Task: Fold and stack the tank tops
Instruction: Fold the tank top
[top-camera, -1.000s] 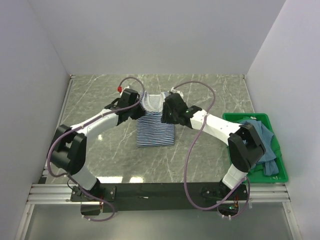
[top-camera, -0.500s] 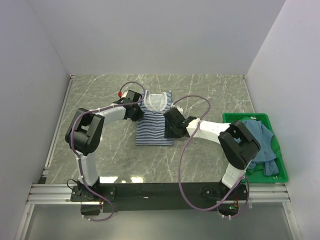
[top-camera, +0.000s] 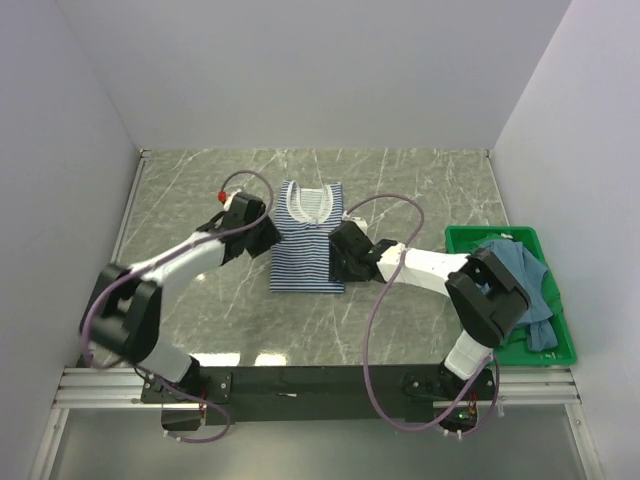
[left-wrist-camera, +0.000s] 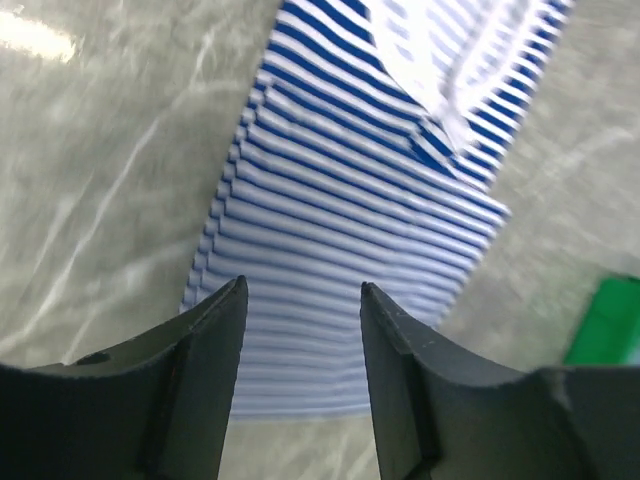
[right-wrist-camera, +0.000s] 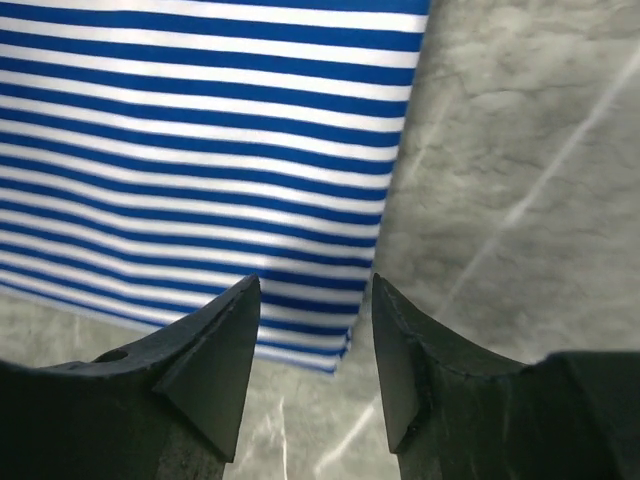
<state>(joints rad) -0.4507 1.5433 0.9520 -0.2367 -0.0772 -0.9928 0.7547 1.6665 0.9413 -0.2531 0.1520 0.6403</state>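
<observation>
Striped tank top (top-camera: 308, 245), navy and white, lies flat on a grey marbled table (top-camera: 420, 190), forming a narrow upright rectangle with its white neck trim at the far end. Its sides appear already folded inward, so the first fold looks done. It probably needs one more fold to shorten it.

The left gripper (left-wrist-camera: 303, 283) hangs at the striped top's left edge, and the right gripper (right-wrist-camera: 315, 278) hangs at its right edge. Both have their fingers spread apart and hold nothing.

Well to the right of the striped top, and nearer the arm bases, a green crate (top-camera: 560, 350) holds the teal tank top (top-camera: 520, 275) in a loose, crumpled heap. That one appears unfolded, and no stack exists yet, so most of the task remains.

The overhead view alone shows the crate, the teal top and the whole outline of the striped top. The left wrist view looks along the striped top toward its neck opening, with a sliver of green at the right edge. The right wrist view shows only the striped top's lower right corner lying flat on the marble. The empty gaps between the fingers show plainly only in the wrist views.
</observation>
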